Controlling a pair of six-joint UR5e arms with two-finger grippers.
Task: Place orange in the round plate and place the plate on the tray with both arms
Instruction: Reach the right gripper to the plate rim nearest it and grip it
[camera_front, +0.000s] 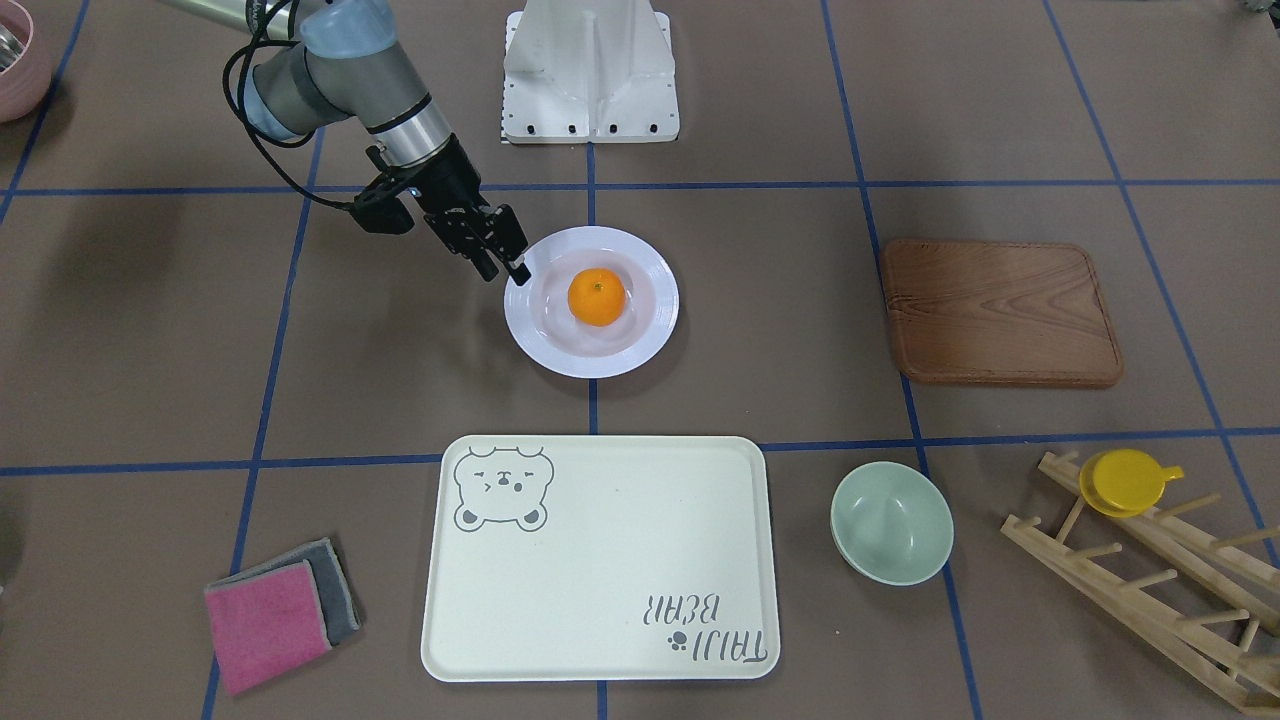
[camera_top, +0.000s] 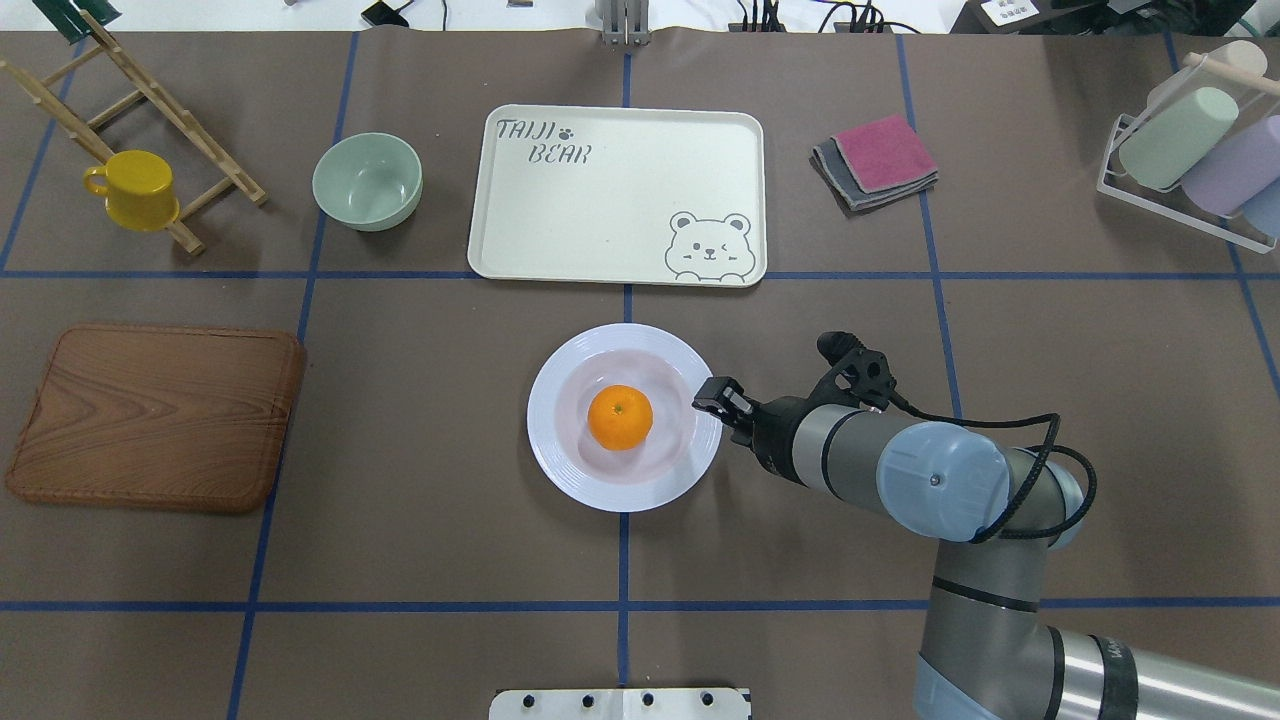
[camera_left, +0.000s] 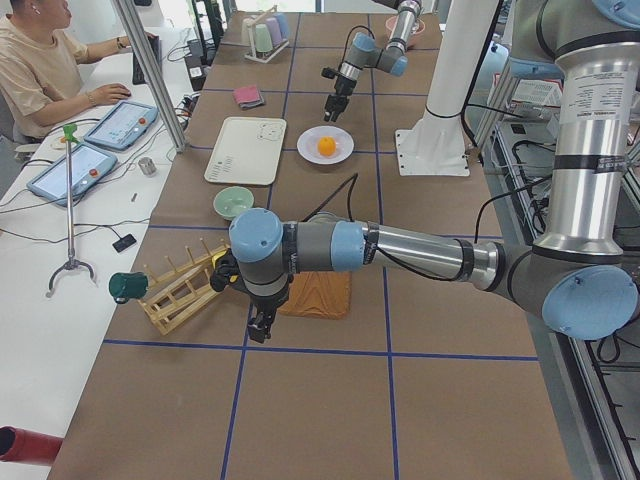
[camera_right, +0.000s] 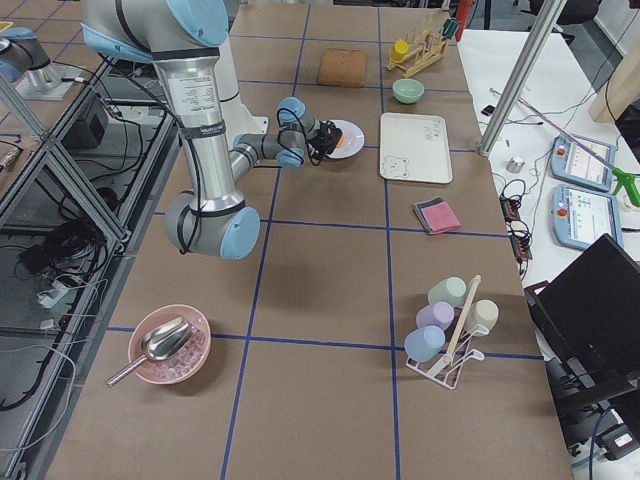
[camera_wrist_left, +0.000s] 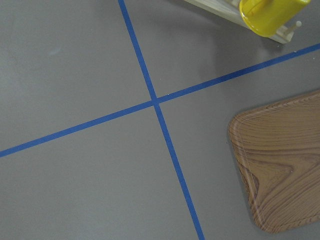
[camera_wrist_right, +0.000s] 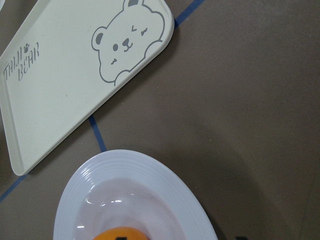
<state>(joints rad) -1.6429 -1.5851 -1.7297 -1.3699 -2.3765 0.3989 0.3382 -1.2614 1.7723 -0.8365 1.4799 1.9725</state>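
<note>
Jaws first: we see the right gripper (camera_front: 505, 268) with its two black fingers a little way apart, so it is open and has nothing in it. Its tips are right at the rim of the round plate (camera_front: 560, 356), on the plate's right side as the robot sees it. We cannot tell if the tips touch the rim. The left gripper (camera_left: 258, 326) shows only from the side camera, so we cannot tell if its jaws are open or closed. It points down over the table, just beside the wooden board (camera_front: 1000, 312), well off to the left of the plate.

The orange (camera_front: 597, 296) sits in the sunken middle of the plate. The plate rests flat on the brown table, near the middle. The tray (camera_front: 600, 560) lies flat on the far side of the plate from the robot, a little way apart from it. We see a bear face and the words TAIJI BEAR on the tray.

Left of the tray is a pale green bowl (camera_front: 891, 522). Further left, a yellow cup (camera_front: 1125, 482) hangs on a wooden rack (camera_front: 1150, 580). Right of the tray lie folded cloths (camera_front: 268, 620), pink on grey.
</note>
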